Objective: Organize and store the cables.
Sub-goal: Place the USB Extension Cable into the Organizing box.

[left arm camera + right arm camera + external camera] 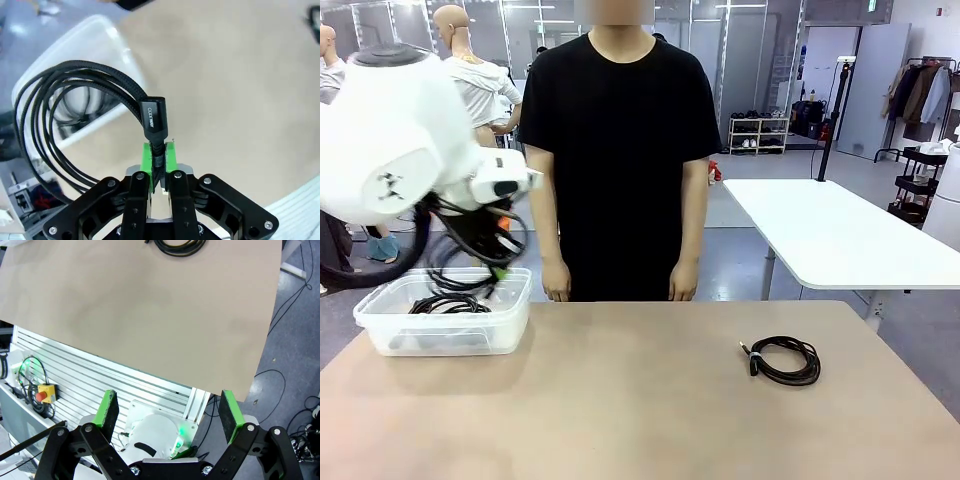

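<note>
The right gripper (170, 399) hangs released over the near edge of the counter (620, 400). One coiled cable (808, 368) lies toward the right edge. At the far left corner, the left gripper (159, 150) is clenched on a second cable (150, 117) above the clear bin (440, 338), which holds another coil (450, 304).

Left side of table (620, 410): clear plastic bin (440, 338). My left pincer (498, 262) hangs just above the bin, motion-blurred, with the thin black loops of a hanging coil (472, 246) drooping from it toward the bin's opening. A binned coil (450, 304) lies inside. A loose coil (784, 361) lies flat, well right of the bin. A person (620, 150) stands behind the far edge, just right of the bin, arms down.
</note>
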Motion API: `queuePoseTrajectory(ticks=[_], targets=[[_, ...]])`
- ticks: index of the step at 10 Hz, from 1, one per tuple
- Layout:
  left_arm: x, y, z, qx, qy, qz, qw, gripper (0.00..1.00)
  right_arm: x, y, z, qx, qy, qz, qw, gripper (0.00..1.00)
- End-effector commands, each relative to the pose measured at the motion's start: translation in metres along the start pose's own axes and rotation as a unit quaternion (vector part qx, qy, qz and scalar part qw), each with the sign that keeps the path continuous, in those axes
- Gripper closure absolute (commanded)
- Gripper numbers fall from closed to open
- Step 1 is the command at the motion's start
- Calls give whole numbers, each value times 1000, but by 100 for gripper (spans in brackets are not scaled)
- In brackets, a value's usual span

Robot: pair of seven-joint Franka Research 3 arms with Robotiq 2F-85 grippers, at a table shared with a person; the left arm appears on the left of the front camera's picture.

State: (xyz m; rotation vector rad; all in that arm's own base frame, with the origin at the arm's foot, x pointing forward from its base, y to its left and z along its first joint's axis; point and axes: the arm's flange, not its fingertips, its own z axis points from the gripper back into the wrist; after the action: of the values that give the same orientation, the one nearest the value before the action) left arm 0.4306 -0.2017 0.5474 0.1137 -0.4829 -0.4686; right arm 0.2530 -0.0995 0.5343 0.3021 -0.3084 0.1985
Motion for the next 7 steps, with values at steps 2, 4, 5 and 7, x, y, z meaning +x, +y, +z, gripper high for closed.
queuePoseTrajectory(ticks=[2,4,5,7], targets=[[22,67,-38,47,36,76,995,88,0,1,0,2,0,-3,1000,0],[34,108,-75,62,78,158,982,88,0,1,0,2,0,-3,1000,0],[42,121,-100,36,88,179,979,88,0,1,0,2,0,-3,1000,0],[50,140,-149,54,99,198,974,88,0,1,0,2,0,-3,1000,0]])
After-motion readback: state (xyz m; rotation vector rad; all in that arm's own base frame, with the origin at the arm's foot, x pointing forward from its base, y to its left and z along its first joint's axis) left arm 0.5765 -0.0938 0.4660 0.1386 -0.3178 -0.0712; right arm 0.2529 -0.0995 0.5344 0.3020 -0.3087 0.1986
